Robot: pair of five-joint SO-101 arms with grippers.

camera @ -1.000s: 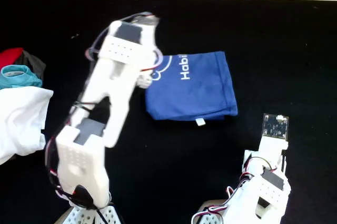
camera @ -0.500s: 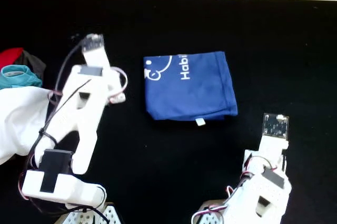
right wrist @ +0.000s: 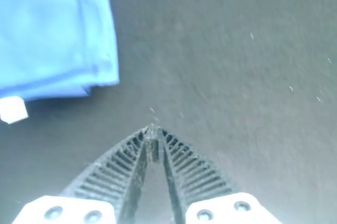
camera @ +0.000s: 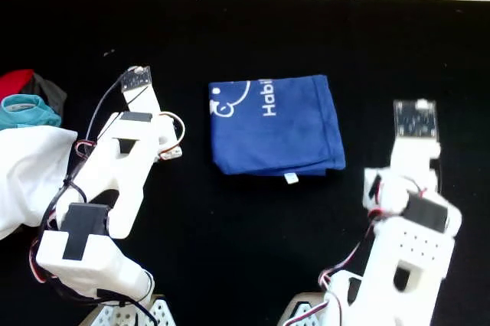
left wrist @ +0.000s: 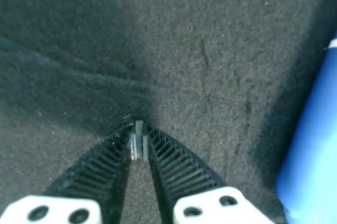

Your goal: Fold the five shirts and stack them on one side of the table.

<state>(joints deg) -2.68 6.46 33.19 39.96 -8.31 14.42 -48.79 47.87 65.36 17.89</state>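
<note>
Blue shirt [camera: 276, 123] lies folded, unstacked (left gripper [left wrist: 138, 145] and right gripper [right wrist: 152, 142] pinched closed, empty); heaped shirts [camera: 31, 158] await folding.

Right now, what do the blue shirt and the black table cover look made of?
Blue shirt: soft matte knit, probably cotton; it lies limp, with rounded fold edges and soft creases. Black table cover: likely felt; matte, fuzzy, and specked with lint in the wrist views.

Two white blocky arms [camera: 115, 180] — thin looping cables [camera: 181, 131], black ribbed fingers [left wrist: 100, 166] on white screw-holed mounts [left wrist: 52, 211]
</note>
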